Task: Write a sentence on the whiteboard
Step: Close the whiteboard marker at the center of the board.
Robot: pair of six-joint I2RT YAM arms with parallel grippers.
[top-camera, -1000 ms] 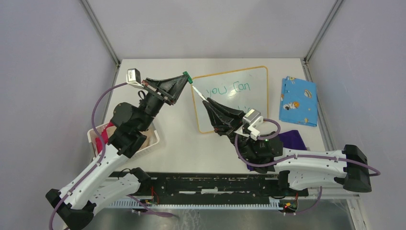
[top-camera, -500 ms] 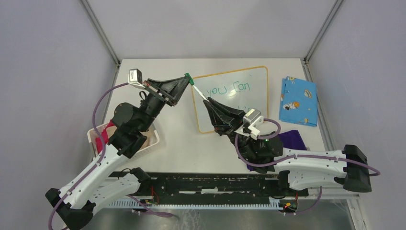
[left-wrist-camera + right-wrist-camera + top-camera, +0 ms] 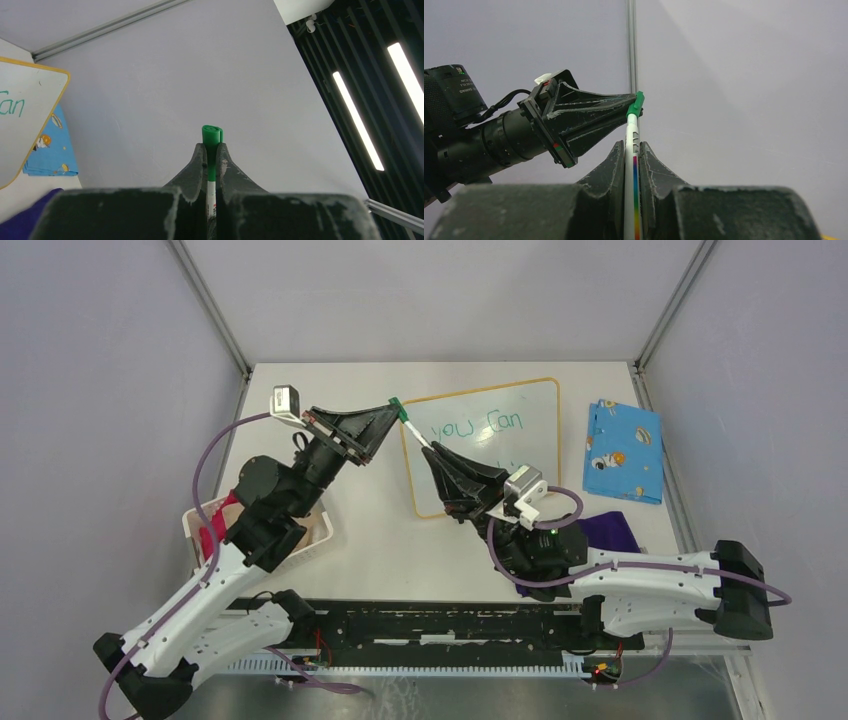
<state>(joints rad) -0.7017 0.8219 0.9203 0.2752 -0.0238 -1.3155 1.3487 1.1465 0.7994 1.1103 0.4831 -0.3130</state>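
Observation:
The whiteboard [image 3: 525, 445] lies at the table's back centre, with green words "you Can" [image 3: 478, 426] on its top line; a second line is mostly hidden behind my right arm. A white marker [image 3: 418, 433] with a green cap [image 3: 397, 404] hangs in the air over the board's left rim, held from both ends. My left gripper [image 3: 391, 410] is shut on the cap end [image 3: 212, 134]. My right gripper [image 3: 437, 450] is shut on the marker's white barrel [image 3: 632, 140]. The right wrist view shows the left gripper [image 3: 624, 107] at the cap [image 3: 638, 102].
A blue patterned cloth [image 3: 622, 450] lies right of the board and a purple cloth [image 3: 612, 528] lies in front of it. A white basket [image 3: 318, 530] holding a red-pink item [image 3: 212, 532] stands at the left, under my left arm.
My left gripper and the marker's cap end have shifted slightly right and toward the board. My right gripper has edged slightly left. Both stay shut on the marker.

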